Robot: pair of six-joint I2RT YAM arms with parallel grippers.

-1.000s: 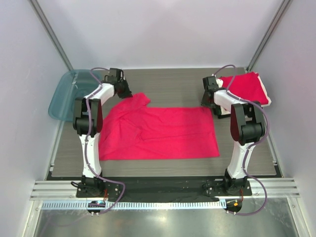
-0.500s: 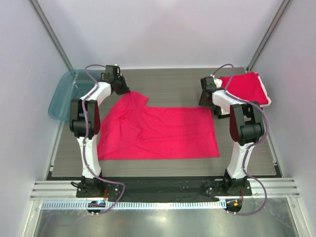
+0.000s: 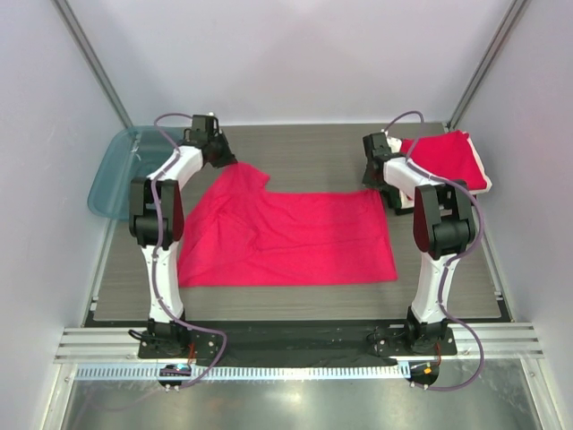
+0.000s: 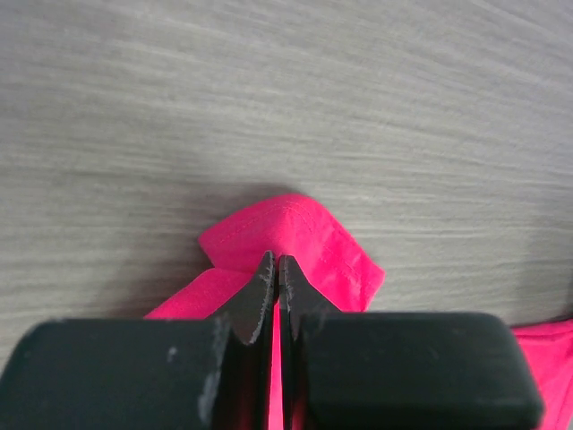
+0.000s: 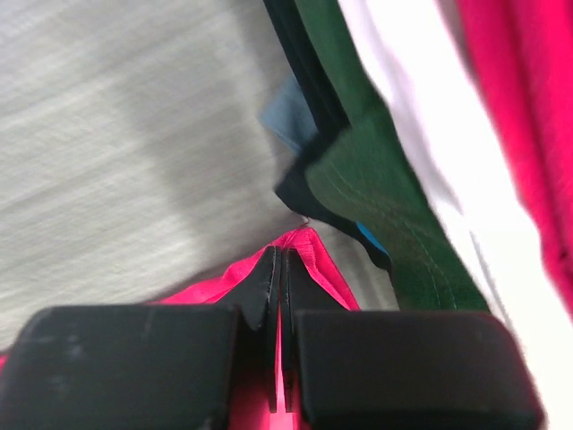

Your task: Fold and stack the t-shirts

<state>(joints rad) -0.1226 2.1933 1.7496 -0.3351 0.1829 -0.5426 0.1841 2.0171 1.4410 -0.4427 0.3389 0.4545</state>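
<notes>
A bright crimson t-shirt (image 3: 286, 237) lies spread across the middle of the table. My left gripper (image 3: 226, 161) is shut on its far left corner, which shows as a pinched fold (image 4: 295, 237) in the left wrist view. My right gripper (image 3: 376, 184) is shut on its far right corner (image 5: 309, 255). A stack of folded t-shirts (image 3: 448, 159) with a red one on top sits at the far right; its green (image 5: 376, 170), white (image 5: 430, 134) and red (image 5: 519, 98) layers show in the right wrist view.
A translucent teal tray (image 3: 121, 170) sits at the far left, partly off the table edge. The wood-grain table (image 3: 313, 152) is walled by white panels on three sides. The arm bases stand at the near edge.
Both grippers moved toward the far side, pulling the crimson shirt's far edge with them. The left corner now lies farther back and the cloth is stretched flatter.
</notes>
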